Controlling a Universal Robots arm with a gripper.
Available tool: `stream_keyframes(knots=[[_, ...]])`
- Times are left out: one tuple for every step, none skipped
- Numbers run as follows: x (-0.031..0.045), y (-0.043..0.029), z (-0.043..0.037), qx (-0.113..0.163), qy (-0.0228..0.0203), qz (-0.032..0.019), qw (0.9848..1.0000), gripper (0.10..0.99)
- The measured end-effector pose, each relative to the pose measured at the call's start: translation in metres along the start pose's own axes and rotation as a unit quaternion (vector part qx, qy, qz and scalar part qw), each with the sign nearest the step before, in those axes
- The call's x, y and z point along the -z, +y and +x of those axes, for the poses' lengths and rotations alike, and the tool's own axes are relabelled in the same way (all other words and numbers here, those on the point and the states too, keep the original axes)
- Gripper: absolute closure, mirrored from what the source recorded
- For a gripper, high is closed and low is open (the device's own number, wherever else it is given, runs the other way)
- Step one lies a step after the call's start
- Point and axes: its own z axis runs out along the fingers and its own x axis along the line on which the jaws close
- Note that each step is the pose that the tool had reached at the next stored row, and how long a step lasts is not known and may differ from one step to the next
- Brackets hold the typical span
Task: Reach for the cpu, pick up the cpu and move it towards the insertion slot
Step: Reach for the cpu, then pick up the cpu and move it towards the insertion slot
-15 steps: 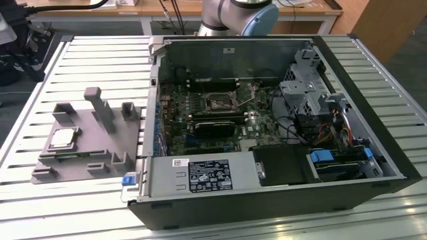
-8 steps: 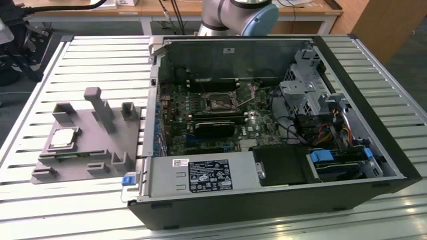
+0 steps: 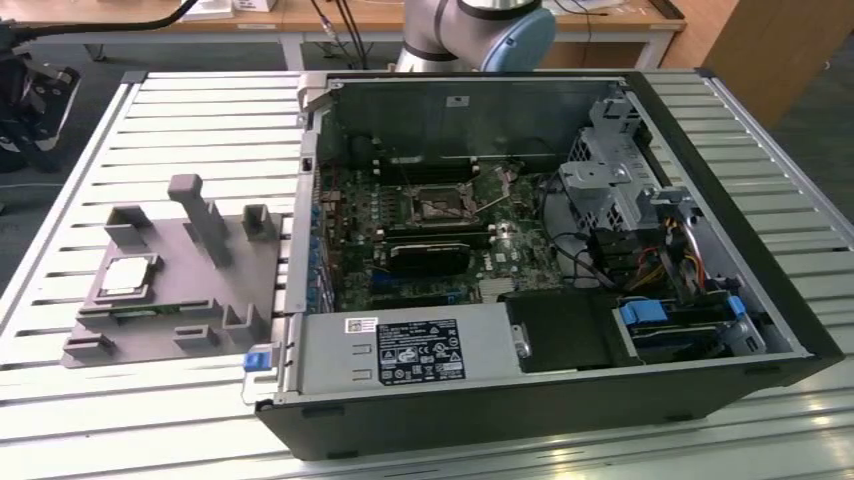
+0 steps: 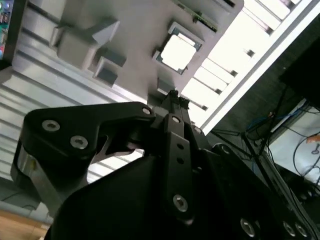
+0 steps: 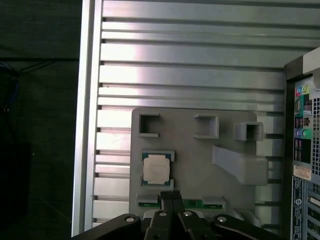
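Observation:
The cpu [image 3: 130,273], a small silvery square chip, lies flat in a recess of the grey plastic fixture [image 3: 174,300] at the exterior view's left. In both wrist views my gripper [image 5: 171,196] [image 4: 172,94] hangs well above the fixture [image 5: 200,155], shut with nothing between its fingers. Its tips point close to the cpu [image 5: 156,167] [image 4: 177,51] without touching it. The insertion slot [image 3: 438,203], a dark square socket with a metal frame, sits on the motherboard inside the open computer case [image 3: 534,260].
A narrow green memory stick [image 5: 195,203] lies in the fixture beside the cpu. Upright grey posts [image 3: 200,215] rise from the fixture. The case wall [image 3: 304,200] stands between fixture and motherboard. The slatted metal table [image 3: 200,120] drops off beyond the fixture.

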Motion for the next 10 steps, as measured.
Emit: stream_keyframes(knots=[[-0.0009,-0.0001,0.0001,0.000,-0.0001,-0.0001,1.0000,0.980],[-0.0014,-0.0010,0.0002,0.000,0.0002,0.0001,1.0000,0.980],[-0.0026,-0.0016,0.0003,0.000,0.0001,0.0000,1.0000,0.980],[-0.0040,-0.0019,0.0004,0.000,0.0001,0.0000,1.0000,0.980],[-0.0055,-0.0023,0.0004,0.000,0.0001,0.0000,1.0000,0.980],[-0.0069,-0.0027,0.0004,0.000,0.0001,0.0000,1.0000,0.973],[-0.0087,-0.0029,0.0004,0.000,0.0001,0.0000,1.0000,0.918],[-0.0105,-0.0031,0.0004,0.000,0.0002,0.0000,1.0000,0.918],[-0.0124,-0.0031,0.0004,0.000,0.0011,0.0000,1.0000,0.855],[-0.0142,-0.0032,0.0004,0.000,0.0019,0.0000,1.0000,0.855]])
